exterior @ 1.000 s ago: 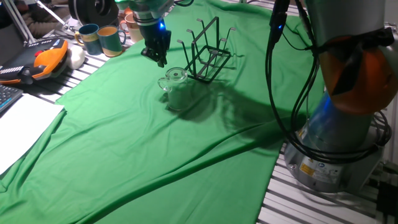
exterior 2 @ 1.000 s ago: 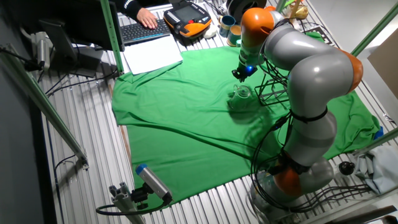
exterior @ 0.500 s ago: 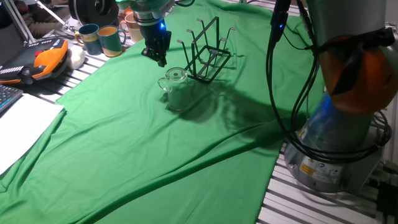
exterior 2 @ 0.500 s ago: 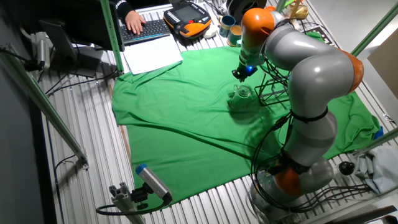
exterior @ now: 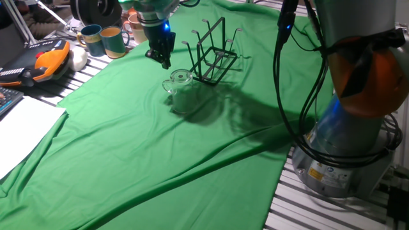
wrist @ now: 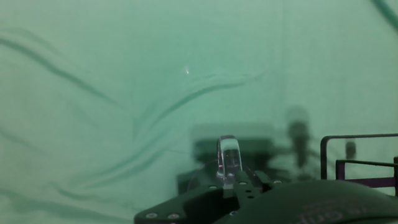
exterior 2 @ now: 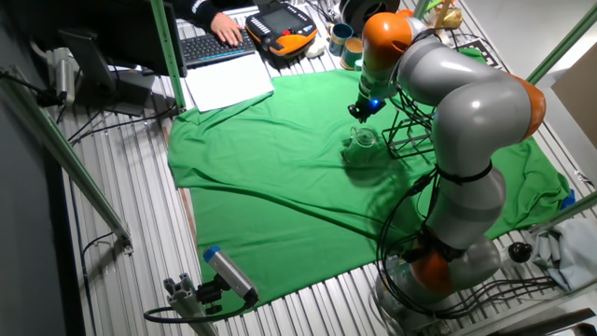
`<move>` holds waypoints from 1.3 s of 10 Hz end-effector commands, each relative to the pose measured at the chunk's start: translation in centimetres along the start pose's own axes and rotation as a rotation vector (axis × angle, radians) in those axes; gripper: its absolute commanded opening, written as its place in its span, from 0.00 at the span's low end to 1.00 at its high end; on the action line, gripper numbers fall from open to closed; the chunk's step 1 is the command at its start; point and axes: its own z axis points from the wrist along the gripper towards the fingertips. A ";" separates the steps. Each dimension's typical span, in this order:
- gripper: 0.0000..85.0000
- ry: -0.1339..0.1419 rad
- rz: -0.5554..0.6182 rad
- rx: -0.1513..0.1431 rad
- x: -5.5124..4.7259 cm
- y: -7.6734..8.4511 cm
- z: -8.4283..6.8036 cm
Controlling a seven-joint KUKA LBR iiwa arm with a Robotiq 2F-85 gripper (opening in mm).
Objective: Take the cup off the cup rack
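Cup (exterior: 181, 87) is sitting upright on the green surface (exterior: 128, 147), off the cup rack (exterior: 214, 54), just below-right of gripper (exterior: 163, 62); fingers are nearly closed

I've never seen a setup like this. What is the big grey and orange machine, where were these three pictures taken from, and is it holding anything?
It is a robot arm; its end effector is the dark two-fingered part at the tip. Two pictures come from fixed cameras on different sides of the table. The third comes from a camera on the hand, looking down at the green cloth. On the cloth stand a clear glass cup and, beside it, a black wire cup rack. Ceramic mugs sit past the cloth's edge. The end effector hovers just above the cup, holding nothing; its fingers are nearly closed.
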 end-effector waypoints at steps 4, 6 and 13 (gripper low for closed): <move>0.20 0.030 0.000 0.001 -0.1 0.0 0.2; 0.20 0.042 -0.009 -0.020 -0.1 0.1 0.3; 0.20 0.059 -0.035 -0.042 -0.5 0.1 0.4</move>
